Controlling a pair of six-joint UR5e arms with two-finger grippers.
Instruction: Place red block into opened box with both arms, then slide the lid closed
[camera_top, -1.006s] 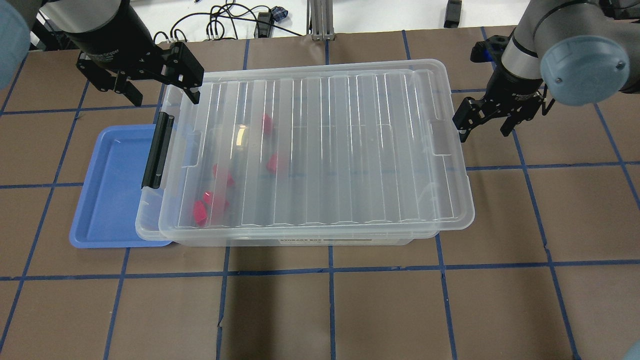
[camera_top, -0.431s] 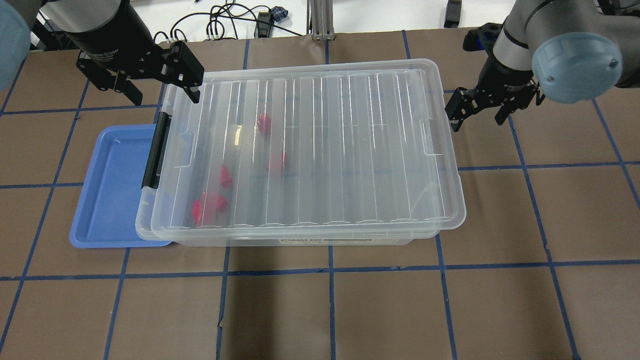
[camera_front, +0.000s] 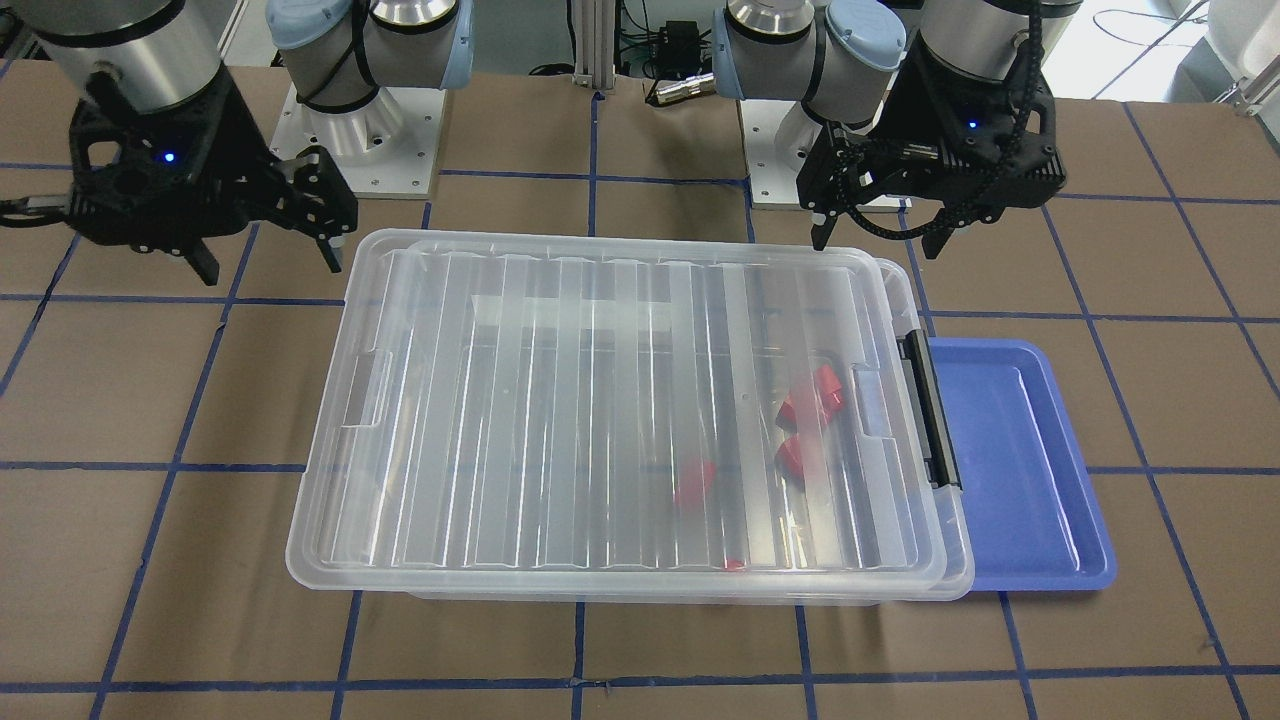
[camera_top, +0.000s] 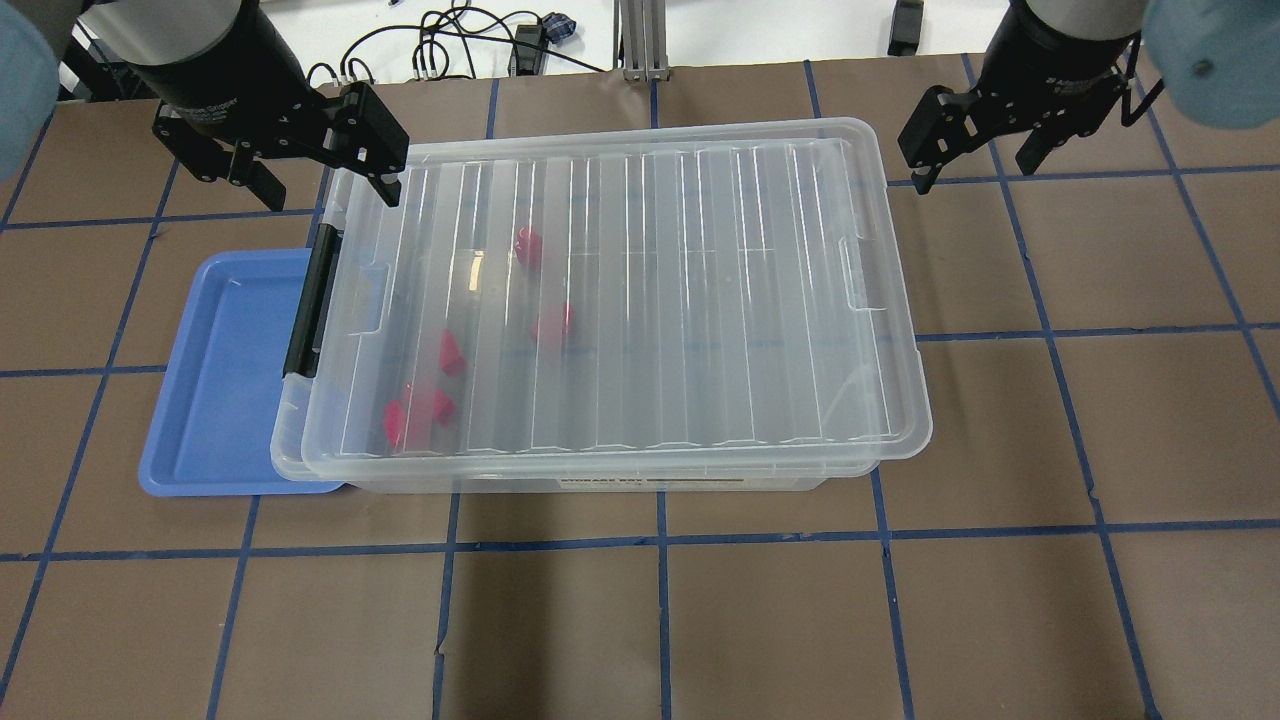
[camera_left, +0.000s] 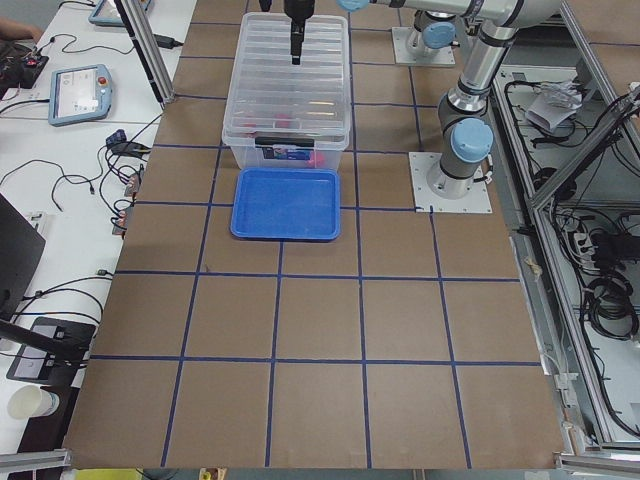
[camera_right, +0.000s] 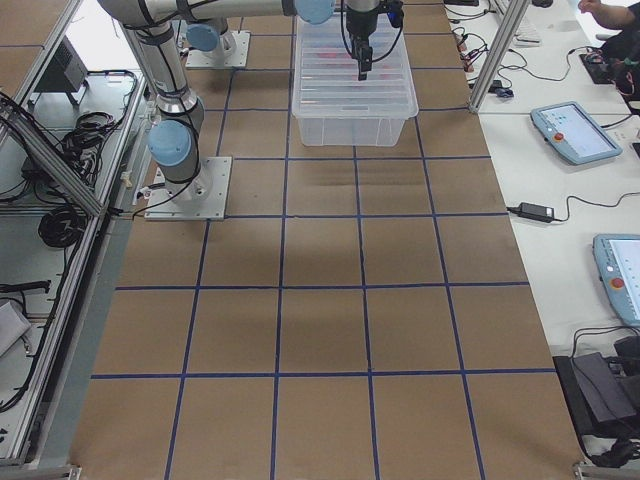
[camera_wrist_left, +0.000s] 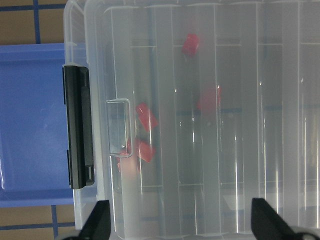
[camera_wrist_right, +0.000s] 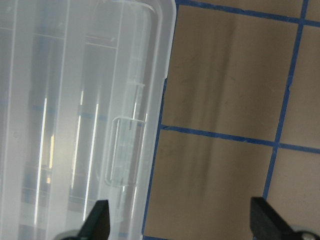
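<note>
The clear box (camera_top: 600, 482) stands mid-table with its black bar (camera_top: 312, 305) at the left end. The ribbed lid (camera_top: 650, 290) lies flat on top and covers nearly all of the box, a little askew. Several red blocks (camera_top: 552, 323) show blurred through the lid, toward the left end, and also in the left wrist view (camera_wrist_left: 145, 117). My left gripper (camera_top: 325, 185) hangs open and empty over the box's far left corner. Beyond the far right corner, off the lid, my right gripper (camera_top: 975, 165) is open and empty.
A shallow blue tray (camera_top: 225, 380) lies against the box's left end, partly under its rim. Brown table with blue tape lines (camera_top: 660, 535) stretches in front and to the right. Cables (camera_top: 450, 45) lie past the far edge.
The lid slid left over the box, then stopped. My right gripper left the lid's right edge and drew back toward the far side. The left arm stayed still.
</note>
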